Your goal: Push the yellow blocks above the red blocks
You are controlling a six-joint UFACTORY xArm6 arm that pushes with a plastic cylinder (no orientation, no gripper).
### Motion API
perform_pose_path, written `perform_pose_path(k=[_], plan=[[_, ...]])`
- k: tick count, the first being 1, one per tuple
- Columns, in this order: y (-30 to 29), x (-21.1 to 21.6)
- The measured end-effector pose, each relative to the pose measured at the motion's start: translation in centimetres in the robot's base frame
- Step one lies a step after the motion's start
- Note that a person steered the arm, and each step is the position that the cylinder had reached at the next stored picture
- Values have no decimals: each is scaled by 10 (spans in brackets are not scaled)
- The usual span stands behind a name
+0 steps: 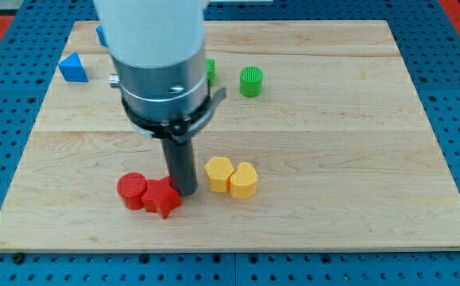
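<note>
Two yellow blocks lie side by side near the view's bottom centre: a hexagon-like yellow block (218,173) and a rounded, heart-like yellow block (244,180), touching each other. To their left are a red cylinder (132,191) and a red star-shaped block (162,198), touching each other. My tip (187,191) stands between the two pairs, right beside the red star's right edge and a small gap left of the yellow hexagon.
A green cylinder (250,82) sits at the upper centre, and another green block (210,71) is partly hidden behind the arm. A blue triangular block (73,68) lies at the upper left; another blue block (101,35) peeks out beside the arm.
</note>
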State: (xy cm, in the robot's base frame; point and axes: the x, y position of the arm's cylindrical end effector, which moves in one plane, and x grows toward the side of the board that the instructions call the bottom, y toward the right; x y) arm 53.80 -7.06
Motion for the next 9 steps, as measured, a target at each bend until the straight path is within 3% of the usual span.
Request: perform_pose_path(k=[2,3,4,6,9], plan=[[-47,-15],[-61,-54],[-47,-93],[46,-101],[50,-103]])
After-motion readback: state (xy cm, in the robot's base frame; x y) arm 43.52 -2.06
